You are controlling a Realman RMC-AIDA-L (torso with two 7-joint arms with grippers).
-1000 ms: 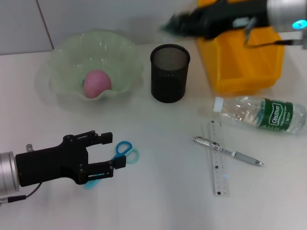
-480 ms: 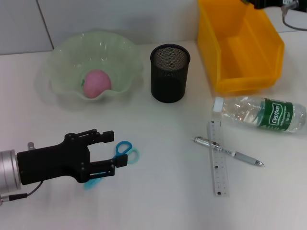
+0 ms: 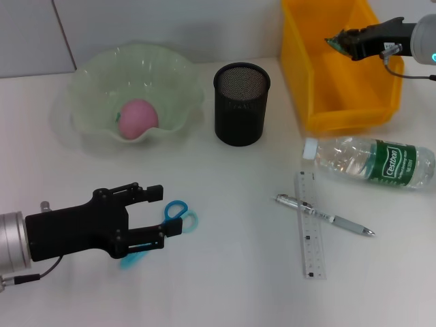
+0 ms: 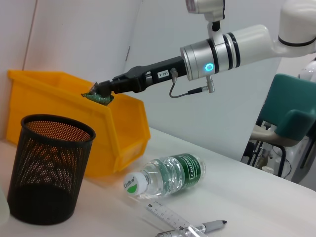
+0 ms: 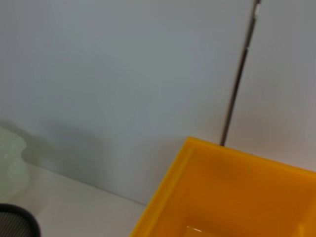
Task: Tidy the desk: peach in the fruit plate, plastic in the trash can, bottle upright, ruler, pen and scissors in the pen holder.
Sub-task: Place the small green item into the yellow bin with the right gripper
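Note:
The pink peach (image 3: 137, 117) lies in the pale green fruit plate (image 3: 92, 71). My left gripper (image 3: 167, 211) hangs open low at the front left, one finger above the blue-handled scissors (image 3: 178, 211). Over the yellow trash can (image 3: 340, 112) my right gripper (image 3: 340, 42) is shut on a crumpled green plastic piece (image 3: 332, 43); the left wrist view shows that gripper (image 4: 106, 90) and the plastic (image 4: 98, 97) above the can's rim (image 4: 123, 133). The clear bottle (image 3: 371, 161) lies on its side. The pen (image 3: 327, 218) lies crossed over the ruler (image 3: 310, 231). The black mesh pen holder (image 3: 241, 103) stands upright.
A wall rises close behind the plate and can. In the left wrist view the pen holder (image 4: 47, 173), bottle (image 4: 165, 175), ruler (image 4: 168, 215) and pen (image 4: 207, 227) show on the white desk. The right wrist view shows the trash can (image 5: 222, 197) below.
My right arm swung away from above the can's left side, went almost out of view, and now reaches in from the right over the can. The left gripper has barely shifted.

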